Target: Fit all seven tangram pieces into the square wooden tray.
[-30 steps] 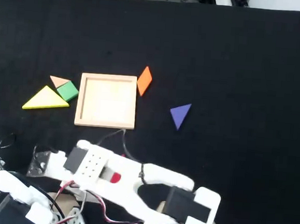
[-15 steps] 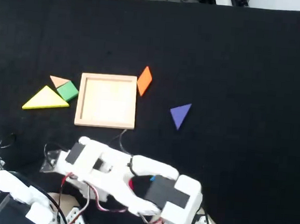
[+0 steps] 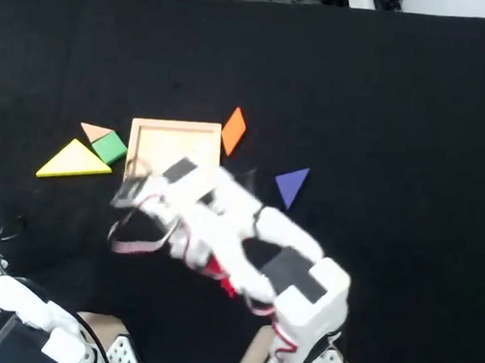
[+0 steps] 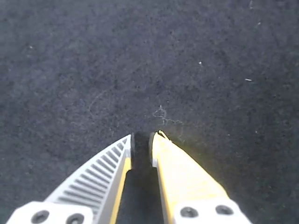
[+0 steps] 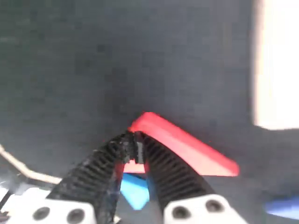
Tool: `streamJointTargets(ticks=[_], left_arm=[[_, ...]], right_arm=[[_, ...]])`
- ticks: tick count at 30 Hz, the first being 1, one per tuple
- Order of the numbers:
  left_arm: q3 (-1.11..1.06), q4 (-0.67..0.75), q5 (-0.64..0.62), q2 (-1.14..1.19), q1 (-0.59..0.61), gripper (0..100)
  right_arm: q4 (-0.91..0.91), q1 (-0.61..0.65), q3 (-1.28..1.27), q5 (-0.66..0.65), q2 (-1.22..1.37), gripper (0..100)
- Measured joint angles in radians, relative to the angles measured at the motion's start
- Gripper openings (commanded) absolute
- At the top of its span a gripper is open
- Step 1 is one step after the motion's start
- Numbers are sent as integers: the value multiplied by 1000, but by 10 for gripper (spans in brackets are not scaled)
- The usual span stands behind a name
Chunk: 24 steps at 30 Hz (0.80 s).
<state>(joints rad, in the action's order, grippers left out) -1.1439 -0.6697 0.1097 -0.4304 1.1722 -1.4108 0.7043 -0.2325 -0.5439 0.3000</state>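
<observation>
Swung up from the near edge, the right arm [image 3: 223,218] now hangs over the near side of the tray [image 3: 175,127]. On the left wrist view, the left gripper [image 4: 142,140] is slightly open, empty, above the cloth [image 4: 140,56]. On the right wrist view, the right gripper [image 5: 135,140] is shut on nothing, its tips at the red piece [image 5: 187,149], near the tray. I judge the piece light, stiff and smooth; a corner push may make it turn.

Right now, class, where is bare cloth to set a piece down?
Free: the cloth right of the blue triangle, and beyond the wooden tray. Crowded: left of the tray, by the yellow triangle and green square.
</observation>
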Motion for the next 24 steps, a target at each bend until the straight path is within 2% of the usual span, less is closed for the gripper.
streamJointTargets(ticks=[7,10,13,16,20,24], left_arm=[[0,0,0,0,0,91],[0,0,0,0,0,91],[0,0,0,0,0,91],[0,0,0,0,0,91],[0,0,0,0,0,91],[0,0,0,0,0,91]], right_arm=[[84,-259,117,-141,0,11],[23,-290,155,-153,-18,11],[-101,-226,167,-157,-92,11],[-147,-92,161,-157,-180,11],[-135,91,35,-157,-238,11],[-54,141,-103,-137,-203,11]])
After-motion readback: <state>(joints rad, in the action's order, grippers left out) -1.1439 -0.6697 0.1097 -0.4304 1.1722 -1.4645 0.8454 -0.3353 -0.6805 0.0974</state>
